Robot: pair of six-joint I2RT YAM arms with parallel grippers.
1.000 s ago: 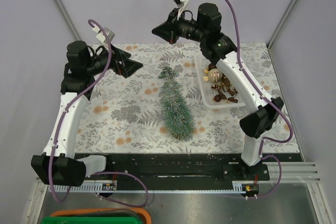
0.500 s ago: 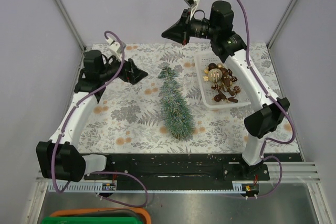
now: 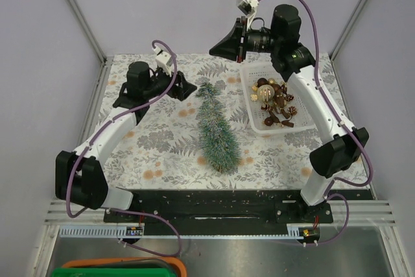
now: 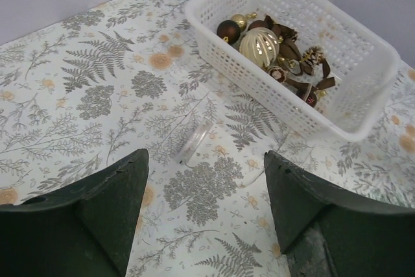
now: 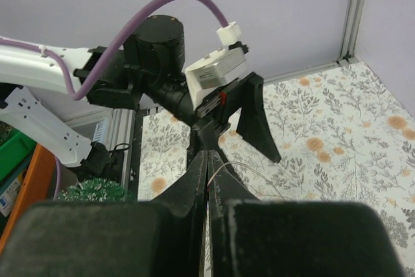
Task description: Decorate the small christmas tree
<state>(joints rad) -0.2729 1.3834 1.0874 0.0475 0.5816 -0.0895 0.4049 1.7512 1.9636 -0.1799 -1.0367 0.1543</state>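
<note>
- Top view: the small christmas tree (image 3: 214, 128) stands upright mid-table, seen at a slant from above. Standing between the arms, it looks reachable by either arm, and it can be decorated as it is.
- The white basket (image 3: 249, 109) sits just right of the tree, on the right arm's side, keeping the ornaments together. The left gripper (image 3: 188, 87) is low beside the treetop. The right gripper (image 3: 214, 50) is raised beyond the basket's far corner.
- Left wrist view: the left gripper's fingers (image 4: 110, 205) are spread wide with nothing between them, seemingly ready for a grasp. Below lies a clear round-rimmed piece (image 4: 194, 141) on the floral cloth (image 4: 78, 102). A gold bauble (image 4: 259, 45) and a brown bauble (image 4: 228, 30) rest in the basket. Part of the tree shows at the lower right edge.
- Right wrist view: the right gripper's fingers (image 5: 198, 180) are pressed together. A pale strand (image 5: 249, 174) runs from their tips; I cannot tell whether it is pinched. A tuft of the tree shows at lower left.
</note>
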